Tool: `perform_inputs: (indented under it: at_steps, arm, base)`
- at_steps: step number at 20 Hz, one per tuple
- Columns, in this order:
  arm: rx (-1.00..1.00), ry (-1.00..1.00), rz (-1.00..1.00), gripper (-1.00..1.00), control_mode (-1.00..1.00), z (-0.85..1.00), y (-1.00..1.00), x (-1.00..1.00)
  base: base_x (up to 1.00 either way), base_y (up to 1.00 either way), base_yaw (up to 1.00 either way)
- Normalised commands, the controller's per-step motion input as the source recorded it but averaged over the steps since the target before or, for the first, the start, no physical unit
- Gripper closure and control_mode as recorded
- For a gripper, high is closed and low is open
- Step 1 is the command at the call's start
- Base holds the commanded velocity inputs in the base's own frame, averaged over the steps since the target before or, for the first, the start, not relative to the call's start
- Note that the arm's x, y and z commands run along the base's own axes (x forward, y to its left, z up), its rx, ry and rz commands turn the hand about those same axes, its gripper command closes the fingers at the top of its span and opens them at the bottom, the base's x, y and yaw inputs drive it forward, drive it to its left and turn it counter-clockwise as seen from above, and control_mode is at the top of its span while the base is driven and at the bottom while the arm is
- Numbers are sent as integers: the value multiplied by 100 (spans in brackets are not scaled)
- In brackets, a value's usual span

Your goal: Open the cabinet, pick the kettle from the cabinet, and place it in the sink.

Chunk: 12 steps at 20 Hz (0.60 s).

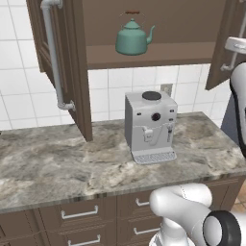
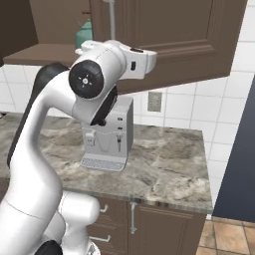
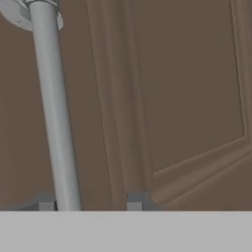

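As both dark brown wooden cabinet (image 1: 72,72) doors stand open, left base view shows all of teal-green kettle (image 2: 84,32); end effector (image 3: 91,202) fingers apart, silver bar handle (image 3: 54,113) just beside left tip.

We see the cabinet (image 1: 72,57), at the top of the left base view, in dark brown wood with a matt, smooth finish and raised panels; its bar handle (image 3: 54,113) reads as brushed silver metal. The kettle (image 1: 133,39) in the upper middle looks like teal enamel with a soft sheen. Below it, the coffee machine (image 1: 150,126) is grey matt plastic. The counter (image 1: 53,163) across the middle shows polished grey marbled stone. The wall tiles (image 1: 19,96) at left look white and glossy.
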Motion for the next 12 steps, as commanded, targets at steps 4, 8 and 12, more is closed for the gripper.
perform_inputs:
  at_steps: [4,8,12]
  arm:
    - [2,3,0,100,-100,4,-55,-44]
    - [4,1,0,100,-100,3,-56,-46]
    - [5,0,0,100,-100,3,-57,-46]
  base:
    - [0,0,0]
    - [0,0,0]
    - [0,0,0]
